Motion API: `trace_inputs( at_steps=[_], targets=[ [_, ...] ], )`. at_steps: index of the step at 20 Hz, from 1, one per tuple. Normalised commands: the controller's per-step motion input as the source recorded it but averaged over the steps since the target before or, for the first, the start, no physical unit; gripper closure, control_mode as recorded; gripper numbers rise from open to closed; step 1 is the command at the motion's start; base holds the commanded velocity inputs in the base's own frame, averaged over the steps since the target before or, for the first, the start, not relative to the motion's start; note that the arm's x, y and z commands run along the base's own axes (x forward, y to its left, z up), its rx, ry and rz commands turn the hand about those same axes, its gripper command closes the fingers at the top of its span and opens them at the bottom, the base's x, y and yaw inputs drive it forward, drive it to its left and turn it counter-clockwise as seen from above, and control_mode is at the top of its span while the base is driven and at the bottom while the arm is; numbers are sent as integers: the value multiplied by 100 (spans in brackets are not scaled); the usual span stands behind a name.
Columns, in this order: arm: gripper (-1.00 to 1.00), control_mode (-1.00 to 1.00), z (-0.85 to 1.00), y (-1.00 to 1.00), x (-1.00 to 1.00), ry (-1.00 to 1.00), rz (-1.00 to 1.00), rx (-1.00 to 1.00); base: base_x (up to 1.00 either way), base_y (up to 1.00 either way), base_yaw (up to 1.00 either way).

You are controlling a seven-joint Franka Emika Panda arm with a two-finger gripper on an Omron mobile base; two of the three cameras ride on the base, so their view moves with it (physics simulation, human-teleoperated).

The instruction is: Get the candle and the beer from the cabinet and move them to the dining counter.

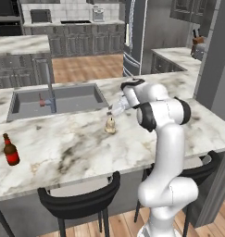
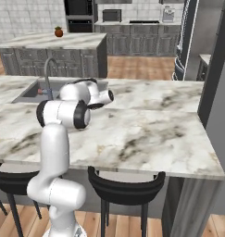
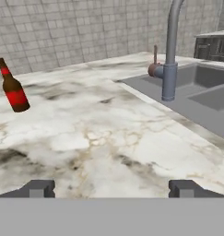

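Kitchen island, white marble table (image 1: 86, 143). Near edge: beer (image 1: 10, 150) stands upright, placed. Mid-table: candle (image 1: 110, 125) stands just below the gripper (image 1: 115, 109), fingers (image 3: 38, 188) spread wide apart, evidently released. Beyond: sink (image 1: 58, 99) and tap (image 3: 171, 50). Both 2 items appear delivered.

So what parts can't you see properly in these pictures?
- Gripper: in the left base view it is small and blurry above the candle; whether it touches the candle cannot be told.
- Candle: too small to make out its shape in the left base view.
- Beer: the label's writing is too small in the hand view.
- Dining counter: its left end is cut off by the right base view's edge.
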Motion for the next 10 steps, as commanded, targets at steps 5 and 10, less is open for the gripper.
trace_inputs(
  at_steps=[5, 10],
  targets=[
    [-100, -100, 79, 0, -33, 4, -9, 0, 0, 0, 0],
    [-100, -100, 55, 0, -51, 1, -8, -1, 0, 0, 0]
  ],
)
